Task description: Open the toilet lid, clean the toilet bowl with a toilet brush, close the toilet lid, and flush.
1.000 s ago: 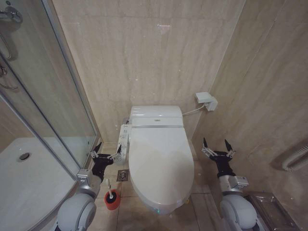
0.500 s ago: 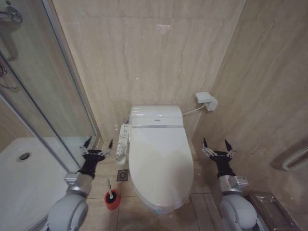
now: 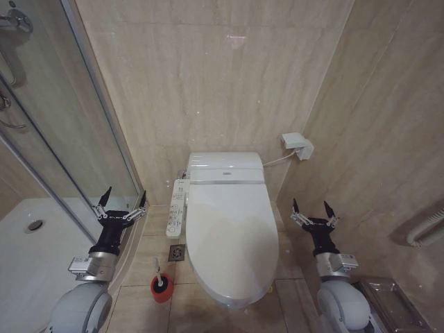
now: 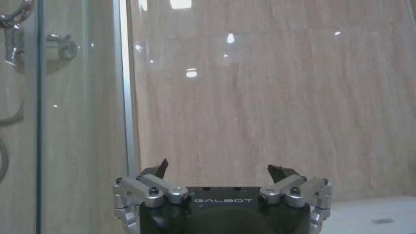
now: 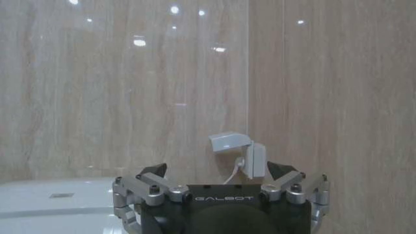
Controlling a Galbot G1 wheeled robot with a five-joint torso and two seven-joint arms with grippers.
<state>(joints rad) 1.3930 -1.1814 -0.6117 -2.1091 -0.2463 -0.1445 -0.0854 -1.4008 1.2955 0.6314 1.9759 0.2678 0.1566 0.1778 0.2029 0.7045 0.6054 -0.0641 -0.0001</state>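
Note:
The toilet lid [image 3: 229, 232] is down, a glossy white oval covering the toilet bowl [image 3: 229, 300], whose front edge shows beneath it. A long white button panel [image 3: 175, 208] runs along the bowl's left side. The toilet brush [image 3: 159, 276] stands in its red holder on the floor left of the bowl. My left gripper [image 3: 123, 206] is open, raised by the shower's glass edge, up and left of the brush; in the left wrist view [image 4: 221, 169] it faces the glass and wall. My right gripper [image 3: 313, 210] is open, right of the bowl, holding nothing.
A glass shower enclosure [image 3: 62, 159] with a white tray stands at the left. A white wall box [image 3: 297, 146] with a cable hangs right of the tank [image 5: 240, 153]. A floor drain [image 3: 176, 252] lies beside the bowl. A clear bin [image 3: 395, 305] sits at the lower right.
My left gripper has swung left, away from the button panel and brush, toward the shower glass. The right arm, lid and brush have not moved.

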